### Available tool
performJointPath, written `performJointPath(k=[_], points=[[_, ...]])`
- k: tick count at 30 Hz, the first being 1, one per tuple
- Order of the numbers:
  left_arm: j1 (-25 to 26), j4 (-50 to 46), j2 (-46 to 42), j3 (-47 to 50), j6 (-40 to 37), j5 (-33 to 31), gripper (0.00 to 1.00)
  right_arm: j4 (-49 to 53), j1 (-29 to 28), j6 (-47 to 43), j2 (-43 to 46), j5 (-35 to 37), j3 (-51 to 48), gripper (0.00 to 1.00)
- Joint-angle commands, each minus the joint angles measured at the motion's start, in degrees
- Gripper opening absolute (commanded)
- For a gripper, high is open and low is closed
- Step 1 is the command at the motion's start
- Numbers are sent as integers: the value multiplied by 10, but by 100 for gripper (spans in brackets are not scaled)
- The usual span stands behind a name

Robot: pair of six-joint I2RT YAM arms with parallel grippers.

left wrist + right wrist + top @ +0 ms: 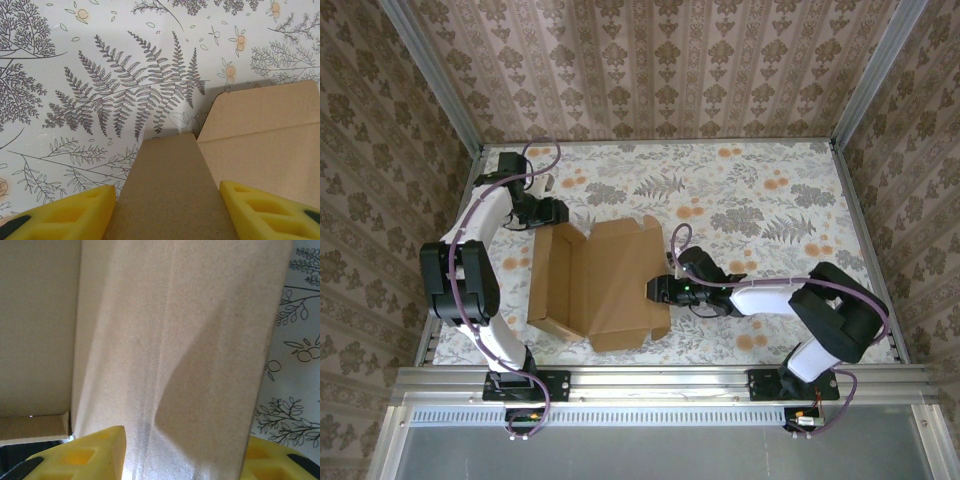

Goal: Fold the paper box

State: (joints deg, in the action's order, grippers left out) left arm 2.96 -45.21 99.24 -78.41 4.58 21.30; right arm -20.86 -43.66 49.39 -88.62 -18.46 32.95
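Note:
The paper box point(610, 280) lies open in the middle of the table, plain brown cardboard, its left wall and back-left tab standing up. My left gripper point(558, 212) is at the box's back-left corner. In the left wrist view a narrow cardboard flap point(170, 190) runs up between the yellow fingers point(75, 215), and the jaws stand apart on either side of it. My right gripper point(655, 290) is at the box's right edge. In the right wrist view a broad creased panel point(175, 330) fills the gap of the gripper point(185, 434), with its fingers point(80, 455) apart at the panel's sides.
The table point(770, 200) has a floral cloth and patterned walls point(380, 150) on three sides. A metal rail point(660, 380) with both arm bases runs along the near edge. There is open cloth behind and to the right of the box.

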Motion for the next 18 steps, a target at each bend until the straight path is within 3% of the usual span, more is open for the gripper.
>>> performJointPath(k=[1, 9, 13, 18], points=[[7, -12, 25, 23, 10, 7, 44, -2, -3, -23, 43, 8, -5, 42], [12, 9, 23, 32, 32, 53, 45, 64, -4, -40, 116, 38, 11, 31], [18, 16, 24, 33, 39, 73, 48, 110, -4, -47, 138, 53, 25, 19], [19, 41, -2, 42, 44, 95, 67, 233, -1, -70, 182, 92, 57, 10]])
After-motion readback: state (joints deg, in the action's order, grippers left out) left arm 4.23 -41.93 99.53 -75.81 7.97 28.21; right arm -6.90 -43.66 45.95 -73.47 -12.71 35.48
